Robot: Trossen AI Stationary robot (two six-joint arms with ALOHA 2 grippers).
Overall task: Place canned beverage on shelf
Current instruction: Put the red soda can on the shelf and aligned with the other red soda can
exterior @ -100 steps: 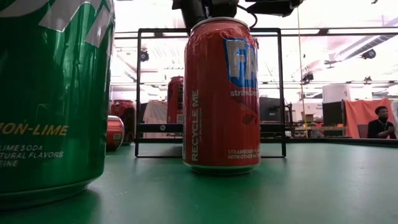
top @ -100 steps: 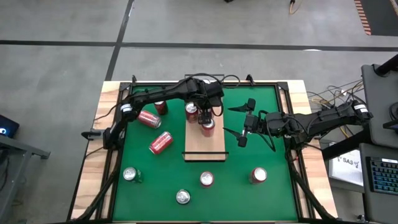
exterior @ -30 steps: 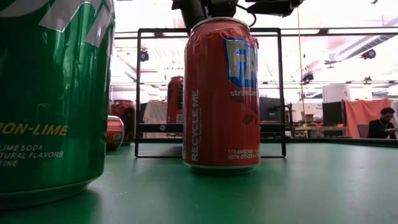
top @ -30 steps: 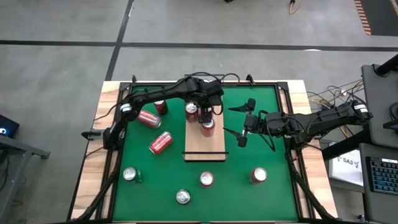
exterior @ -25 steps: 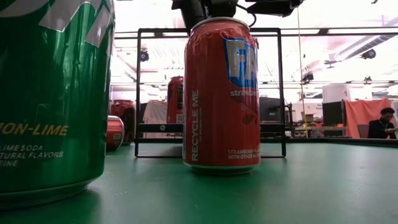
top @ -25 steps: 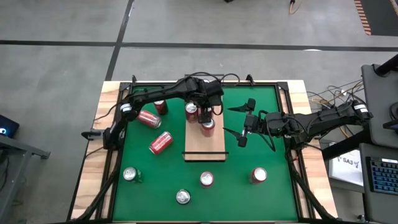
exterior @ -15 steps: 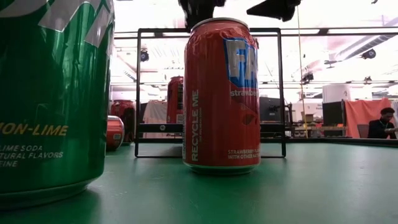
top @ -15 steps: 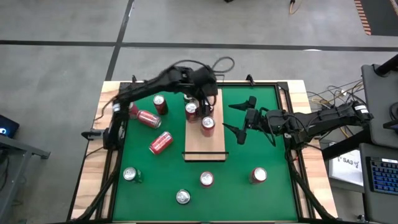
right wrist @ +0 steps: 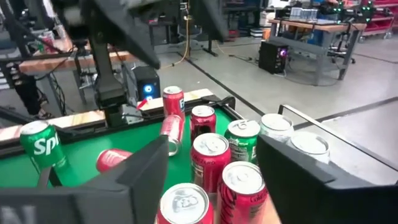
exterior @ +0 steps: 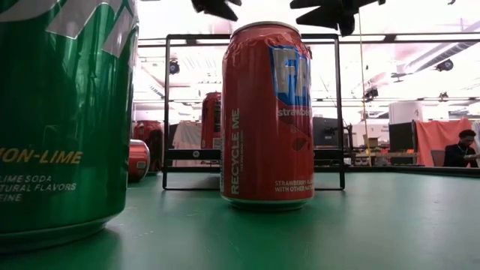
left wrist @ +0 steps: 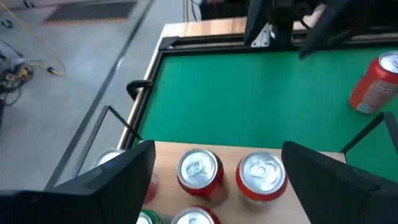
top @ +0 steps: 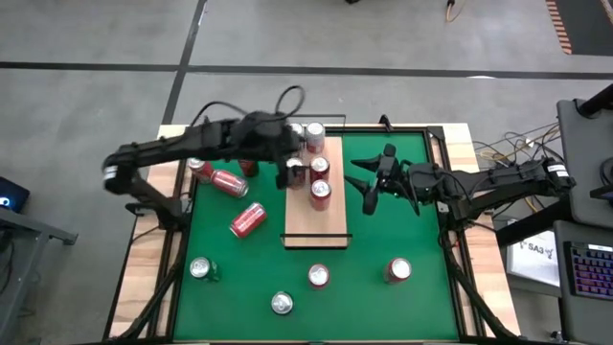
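High: shelf [top: 316, 196] lying mid-mat, several red cans [top: 319, 179] standing on it; left gripper [top: 290, 175] hovering at shelf's left edge, spread, empty | right gripper [top: 369, 182] hanging right of shelf, spread, empty | Low: red can [exterior: 267, 112] fronting shelf rail.

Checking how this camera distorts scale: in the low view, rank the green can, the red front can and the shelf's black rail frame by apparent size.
1. Green can, nearest, cropped.
2. Black rail frame, though it stands behind.
3. Red front can.
Nearness inflates both cans.
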